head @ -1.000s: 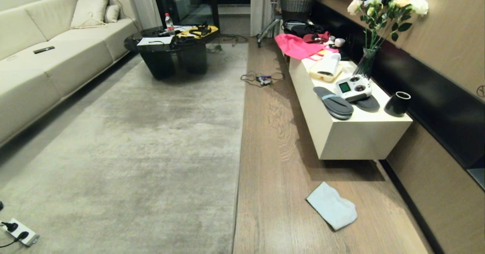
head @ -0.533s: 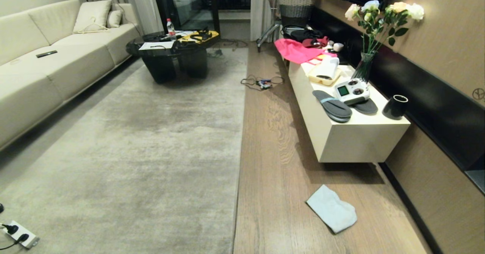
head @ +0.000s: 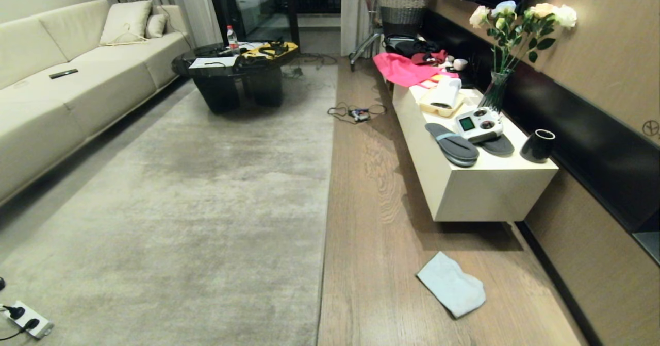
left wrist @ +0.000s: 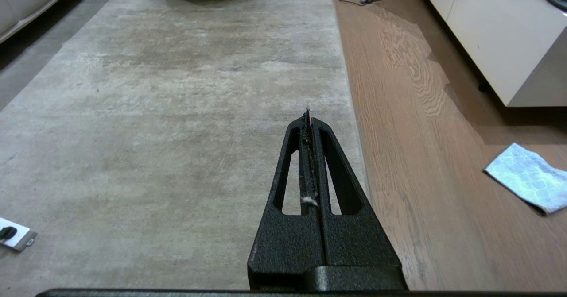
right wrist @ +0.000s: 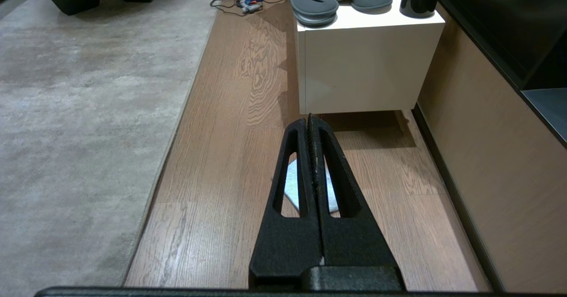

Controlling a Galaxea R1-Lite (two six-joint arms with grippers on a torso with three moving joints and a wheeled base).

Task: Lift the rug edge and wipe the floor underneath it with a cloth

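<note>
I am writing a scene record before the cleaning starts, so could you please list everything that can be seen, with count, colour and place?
rug: 1, mottled grey-beige, flat on the floor, left of centre
floor: 1, light brown wood, right of the rug
cloth: 1, pale blue-white, on the floor near the cabinet
cabinet: 1, cream, along the right wall
slippers: 2, grey, on the cabinet
black cup: 1, on the cabinet's near end
flowers: 1 bunch, white and pale, in a vase on the cabinet
pink fabric: 1, cabinet's far end
sofa: 1, cream, far left
coffee table: 1, black, on the rug's far end
power strip: 1, white, near left
left gripper: 1, black, shut, above the rug
right gripper: 1, black, shut, above the floor
</note>
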